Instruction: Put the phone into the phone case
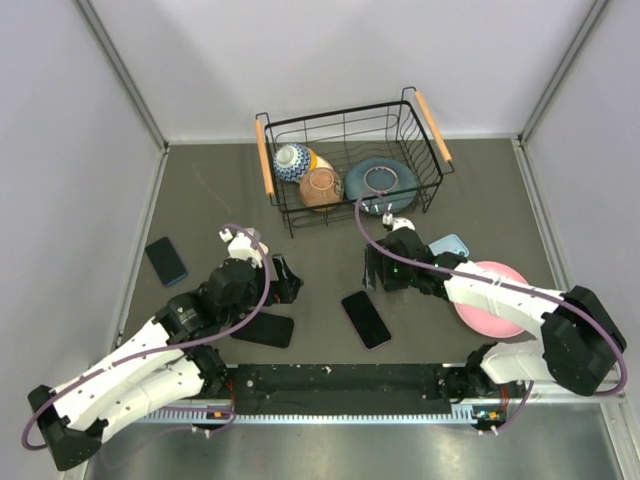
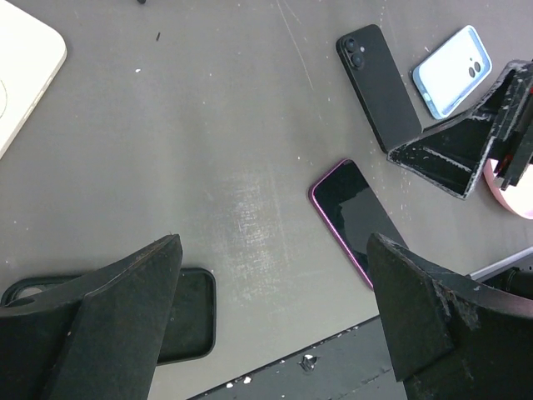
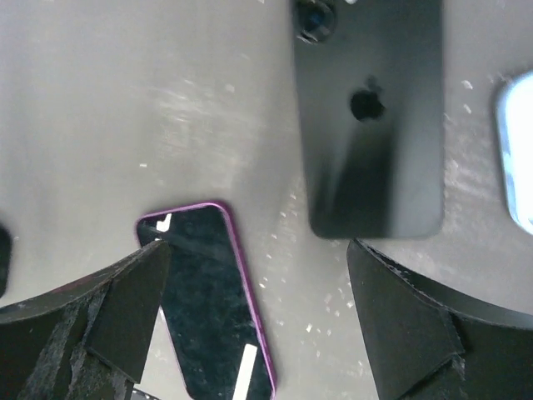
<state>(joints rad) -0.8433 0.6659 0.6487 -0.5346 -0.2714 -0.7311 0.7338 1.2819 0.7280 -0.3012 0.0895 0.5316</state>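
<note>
Right wrist view is showing the right gripper spread; the black iPhone is lying at one o'clock, long axis twelve-to-six. Left gripper, also spread, is hanging farther off.

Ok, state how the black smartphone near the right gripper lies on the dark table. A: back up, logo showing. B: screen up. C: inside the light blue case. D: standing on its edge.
A: the black smartphone lies flat with its logo and camera lens facing up, beyond the right gripper.

Wire basket w/ bowls at rear; pink plate rt side.
</note>
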